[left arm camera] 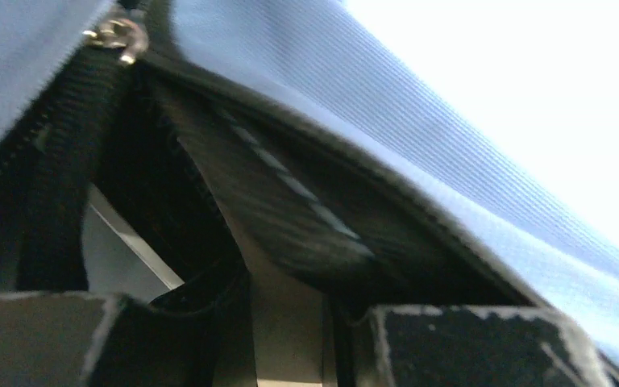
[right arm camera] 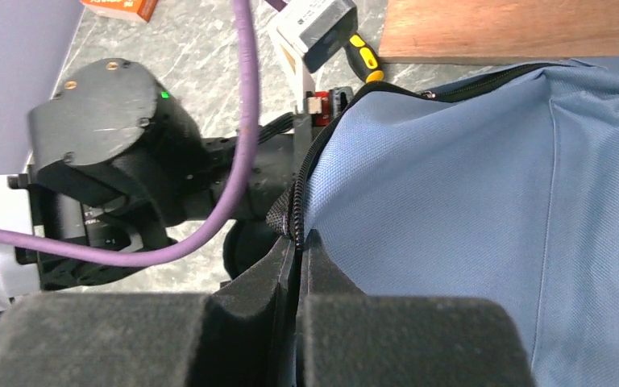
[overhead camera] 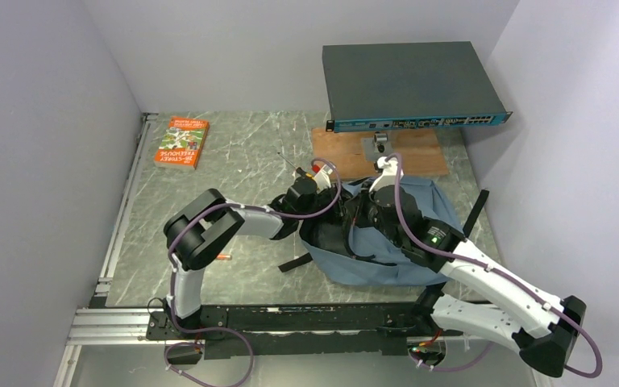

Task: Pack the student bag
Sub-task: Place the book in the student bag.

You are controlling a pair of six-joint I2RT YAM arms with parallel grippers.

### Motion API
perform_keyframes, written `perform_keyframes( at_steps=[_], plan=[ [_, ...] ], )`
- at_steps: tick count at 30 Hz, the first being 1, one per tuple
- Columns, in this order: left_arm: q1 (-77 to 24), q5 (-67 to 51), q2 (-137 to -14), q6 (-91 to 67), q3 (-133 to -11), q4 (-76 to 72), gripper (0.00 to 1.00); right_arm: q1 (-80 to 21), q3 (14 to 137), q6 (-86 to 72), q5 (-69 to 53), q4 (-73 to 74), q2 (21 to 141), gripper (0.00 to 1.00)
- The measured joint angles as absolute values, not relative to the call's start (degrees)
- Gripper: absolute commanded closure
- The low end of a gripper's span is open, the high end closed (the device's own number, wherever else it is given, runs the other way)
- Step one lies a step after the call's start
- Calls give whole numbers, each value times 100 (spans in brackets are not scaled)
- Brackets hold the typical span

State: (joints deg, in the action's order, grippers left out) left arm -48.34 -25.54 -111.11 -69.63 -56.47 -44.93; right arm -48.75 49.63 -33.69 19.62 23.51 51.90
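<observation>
The right hand point(right arm camera: 299, 251) is closed tight, its two dark pads pinching the black zipper edge of the student bag point(overhead camera: 371, 262) where the blue-grey fabric meets the opening. The left hand point(left arm camera: 242, 355) is at the same opening from the other side. Its fingers point(left arm camera: 467, 347) stand apart, with a fold of black trim and a pale strip in the gap, and I cannot tell whether they press on anything. A metal zipper pull point(left arm camera: 117, 36) hangs on the rim above them. The bag lies slumped on the table point(overhead camera: 242, 177) right of centre, between the two arms, with black straps trailing off its sides. Just beyond it is a wooden board point(overhead camera: 407, 153), and a dark grey box point(overhead camera: 407, 81) with ports along its front sits raised above the board. An orange book point(overhead camera: 181, 142) lies flat near the far left corner, well apart from the bag.
</observation>
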Motion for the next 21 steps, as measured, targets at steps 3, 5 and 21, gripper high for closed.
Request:
perform_keyframes(
  at_steps=[3,5,21],
  plan=[
    [-4912,-2268,-11249,-6973,-5892,-4042,74,-4842,4880,-3411,1970,2349,5039,100],
    [-4921,-2228,-11277,-6980,-6108,-3697,60,-4814,4875,-3420,2012,2349,5002,100],
    [-4886,-2322,-11522,-6602,-6941,-1520,50,-4722,4718,-3452,2047,2392,4799,100]
  ],
)
